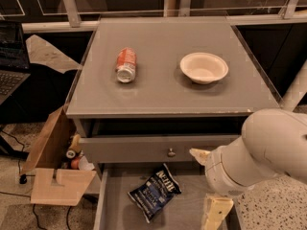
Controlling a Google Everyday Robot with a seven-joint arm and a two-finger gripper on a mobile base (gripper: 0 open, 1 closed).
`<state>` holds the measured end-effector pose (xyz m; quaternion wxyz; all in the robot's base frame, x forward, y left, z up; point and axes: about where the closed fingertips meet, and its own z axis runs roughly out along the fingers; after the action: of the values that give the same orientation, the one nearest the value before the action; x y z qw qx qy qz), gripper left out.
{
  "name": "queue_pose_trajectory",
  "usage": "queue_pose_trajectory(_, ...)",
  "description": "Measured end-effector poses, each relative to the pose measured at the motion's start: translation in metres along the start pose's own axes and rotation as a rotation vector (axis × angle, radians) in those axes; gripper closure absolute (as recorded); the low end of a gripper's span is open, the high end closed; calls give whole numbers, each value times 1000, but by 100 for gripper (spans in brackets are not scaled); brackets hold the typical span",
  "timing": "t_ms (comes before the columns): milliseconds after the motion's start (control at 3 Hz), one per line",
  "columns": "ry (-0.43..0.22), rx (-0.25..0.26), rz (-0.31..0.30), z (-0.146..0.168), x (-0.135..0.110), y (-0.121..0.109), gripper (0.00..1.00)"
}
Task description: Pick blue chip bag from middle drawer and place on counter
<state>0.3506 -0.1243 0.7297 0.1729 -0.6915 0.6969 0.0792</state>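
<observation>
Reaching arm (273, 147): enters the camera view from 3 o'clock and bends down over the open drawer, probably so the claw can come at the bag from above.
Claw (202, 188): sits low at 5 o'clock of the view, over the right part of the middle drawer (115, 210); its two cream fingers (217, 213) are spread wide with nothing between them.
Blue chip bag (154, 191): lies flat and crumpled on the drawer floor at 6 o'clock of the view, lettering up.
Bag against claw: at 9 o'clock of the claw, near but touching neither finger; I judge the claw must shift toward 9 o'clock before it pinches.
Drawer front (139, 150): this knobbed panel sits above the pulled-out middle drawer, which leaves the bag open to reach.
Worktop (163, 92): carries the orange soda can (126, 65), lying on its side at 10 o'clock, and the white bowl (204, 67), upright at 2 o'clock; its 6 o'clock strip looks the likeliest landing spot.
</observation>
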Motion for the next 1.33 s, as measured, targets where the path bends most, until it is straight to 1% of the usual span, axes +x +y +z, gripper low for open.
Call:
queue_pose_trajectory(333, -1, -32, -21, 51, 0, 7, 0)
queue_pose_trajectory(667, -25, -39, -6, 105, 4, 2, 0)
queue_pose_trajectory(1000, -48, -52, 29, 148, 9, -4, 0)
queue_pose_trajectory(1333, -62, -66, 63, 180, 15, -10, 0)
